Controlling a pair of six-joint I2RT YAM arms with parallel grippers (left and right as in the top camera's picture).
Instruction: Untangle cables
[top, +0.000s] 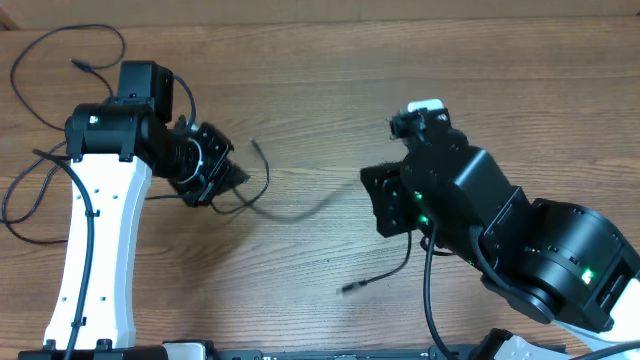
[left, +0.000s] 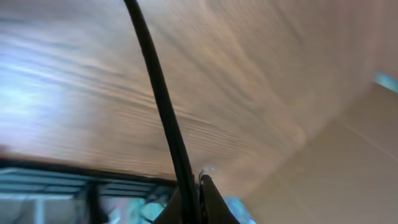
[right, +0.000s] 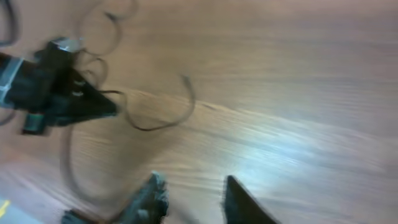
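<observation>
My left gripper (top: 232, 178) is shut on a thin black cable (top: 300, 212) at the left middle of the table. The cable loops by the jaws, with one end (top: 255, 145) pointing up and a blurred length trailing right. In the left wrist view the cable (left: 163, 106) runs straight up from between the closed fingers (left: 198, 199). My right gripper (top: 375, 200) is opening, with the cable's trailing length still between its fingers. In the right wrist view its fingers (right: 193, 193) are parting around the cable, with the left gripper (right: 106, 109) and the cable's loop (right: 158, 127) beyond.
Another thin black cable (top: 385, 275) with a plug end lies at the lower centre, near the right arm. More thin cable loops lie at the far left (top: 60, 40) and beside the left arm's white link (top: 20, 195). The table is brown wood.
</observation>
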